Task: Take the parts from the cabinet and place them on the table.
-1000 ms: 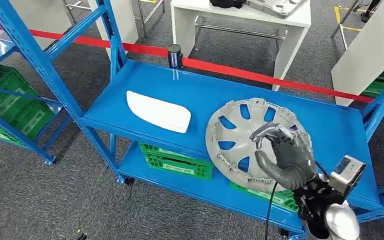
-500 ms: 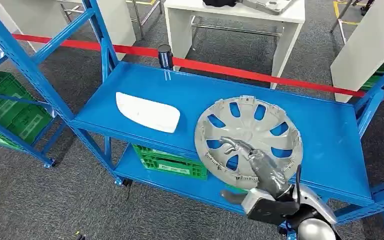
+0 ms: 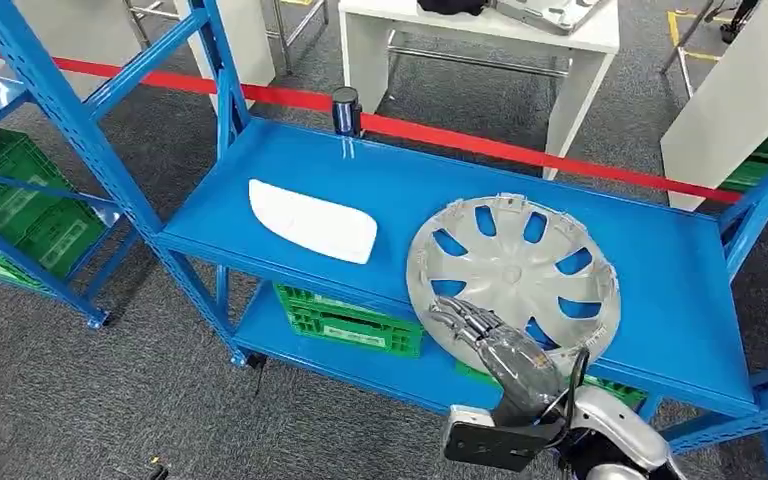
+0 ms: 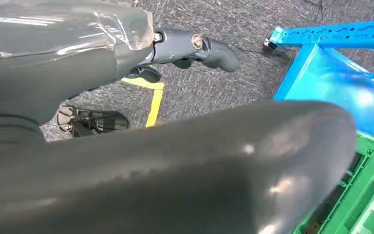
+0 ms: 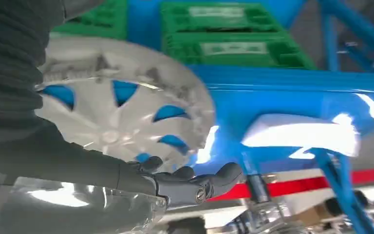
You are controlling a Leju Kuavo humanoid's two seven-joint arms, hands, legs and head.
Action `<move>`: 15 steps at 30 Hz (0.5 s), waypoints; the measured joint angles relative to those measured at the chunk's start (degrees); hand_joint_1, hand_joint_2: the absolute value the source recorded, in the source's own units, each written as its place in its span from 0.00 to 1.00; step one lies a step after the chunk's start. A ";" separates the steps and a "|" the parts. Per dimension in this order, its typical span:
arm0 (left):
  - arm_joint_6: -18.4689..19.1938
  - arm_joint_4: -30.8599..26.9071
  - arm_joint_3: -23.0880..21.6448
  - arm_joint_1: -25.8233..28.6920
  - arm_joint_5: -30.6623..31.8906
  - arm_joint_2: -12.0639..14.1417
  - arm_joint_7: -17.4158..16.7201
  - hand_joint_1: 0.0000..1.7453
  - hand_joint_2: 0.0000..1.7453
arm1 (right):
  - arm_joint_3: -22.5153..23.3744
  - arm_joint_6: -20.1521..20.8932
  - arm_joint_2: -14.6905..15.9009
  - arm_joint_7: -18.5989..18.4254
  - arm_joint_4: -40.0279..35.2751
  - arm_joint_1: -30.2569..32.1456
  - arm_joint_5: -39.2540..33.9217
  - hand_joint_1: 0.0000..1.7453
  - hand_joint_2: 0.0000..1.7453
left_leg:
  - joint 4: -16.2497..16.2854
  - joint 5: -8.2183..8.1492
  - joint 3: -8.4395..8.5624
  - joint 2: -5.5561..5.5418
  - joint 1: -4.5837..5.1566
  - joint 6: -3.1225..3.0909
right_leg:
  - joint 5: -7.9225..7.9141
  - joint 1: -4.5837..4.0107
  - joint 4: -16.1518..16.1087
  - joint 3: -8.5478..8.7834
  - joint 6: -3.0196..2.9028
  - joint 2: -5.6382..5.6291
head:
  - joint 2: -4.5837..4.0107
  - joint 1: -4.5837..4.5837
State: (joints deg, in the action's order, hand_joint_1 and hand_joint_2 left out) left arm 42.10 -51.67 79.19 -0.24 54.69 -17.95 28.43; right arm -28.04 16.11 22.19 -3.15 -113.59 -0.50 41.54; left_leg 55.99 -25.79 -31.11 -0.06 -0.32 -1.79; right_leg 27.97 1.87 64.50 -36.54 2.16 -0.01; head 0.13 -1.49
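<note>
A silver hubcap (image 3: 513, 278) lies flat on the blue cabinet shelf (image 3: 660, 290), its near rim over the front edge. A white flat part (image 3: 312, 222) lies to its left on the same shelf. My right hand (image 3: 490, 345) is low at the hubcap's near rim with fingers stretched out and nothing in them; I cannot tell whether the fingertips touch the rim. The right wrist view shows that hand (image 5: 185, 183) below the hubcap (image 5: 121, 112), with the white part (image 5: 302, 136) farther off. My left hand (image 4: 195, 46) hangs over the carpet, holding nothing.
Green crates (image 3: 350, 320) sit on the lower shelf. A dark cylinder (image 3: 346, 108) stands at the shelf's back edge. A second blue rack with green crates (image 3: 20, 200) is at left. Beyond a red barrier belt stands a white table (image 3: 480, 40).
My right hand dropped from in front of the hubcap's face to its near rim, and its fingers uncurled and stretched out. The camera shifted slightly; hubcap and white part stayed put.
</note>
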 joint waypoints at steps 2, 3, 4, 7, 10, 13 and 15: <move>-0.39 0.77 -0.02 -0.15 0.21 0.23 0.21 0.00 0.00 | -0.85 -0.06 0.00 -0.71 0.79 -0.76 2.47 0.00 1.00 | 1.04 -0.70 -0.43 -0.02 0.45 0.94 | -1.46 -0.02 -6.44 3.27 -0.30 0.19 | 0.00 -0.04; -0.57 1.01 -0.02 -0.28 0.26 0.40 0.35 0.00 0.00 | -1.18 -0.22 -0.04 -0.88 1.03 -0.84 3.31 0.00 1.00 | 1.26 -0.85 -0.58 -0.02 0.47 1.19 | -1.81 0.02 -6.60 3.33 -1.12 0.01 | 0.00 -0.18; -0.77 1.34 -0.02 -0.34 0.26 0.48 0.53 0.00 0.00 | -1.71 -0.43 -0.04 -1.11 1.60 -1.13 4.78 0.00 1.00 | 1.18 -0.76 -0.64 0.01 0.44 1.34 | -1.86 -0.21 -6.56 3.25 -1.44 -0.02 | 0.00 -0.17; -1.18 2.02 -0.04 -0.58 0.28 1.03 0.70 0.00 0.00 | -3.09 -0.74 -0.72 -1.58 3.33 -2.13 7.68 0.00 1.00 | 1.82 -1.31 -0.82 0.01 -0.21 2.25 | -2.21 0.03 -6.81 3.25 -2.50 -0.08 | 0.00 -0.11; -1.27 2.63 -0.13 -0.64 0.28 1.23 0.72 0.00 0.00 | -3.98 -1.18 -1.53 -1.94 4.83 -3.02 8.88 0.00 1.00 | 12.88 -7.60 -5.99 0.01 -0.34 3.01 | -2.17 -0.09 -6.78 3.14 -3.03 -0.06 | 0.00 -0.24; -1.31 3.28 -0.24 -0.66 0.50 1.58 0.74 0.00 0.00 | -4.94 -1.18 -2.76 -2.78 6.63 -3.76 10.28 0.00 1.00 | 18.82 -8.27 -9.04 0.01 -0.35 3.01 | -2.23 -0.32 -6.76 3.13 -3.13 -0.09 | 0.00 -0.22; -1.33 3.61 -0.53 -0.76 0.61 1.82 0.92 0.00 0.00 | -5.23 -1.07 -3.67 -3.43 7.33 -4.28 10.57 0.00 1.00 | 10.76 -3.67 -5.19 0.01 -0.33 2.50 | -2.24 -0.48 -6.77 3.24 -3.15 -0.22 | 0.00 -0.22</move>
State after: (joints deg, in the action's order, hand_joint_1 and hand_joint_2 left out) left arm 40.76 -48.06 78.66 -1.00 55.30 -16.13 29.35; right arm -33.27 15.04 18.51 -6.58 -106.27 -4.78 52.11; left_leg 66.75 -29.46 -36.30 -0.05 -0.65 0.71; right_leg 25.72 1.40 57.74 -33.31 -0.99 -0.23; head 0.13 -1.70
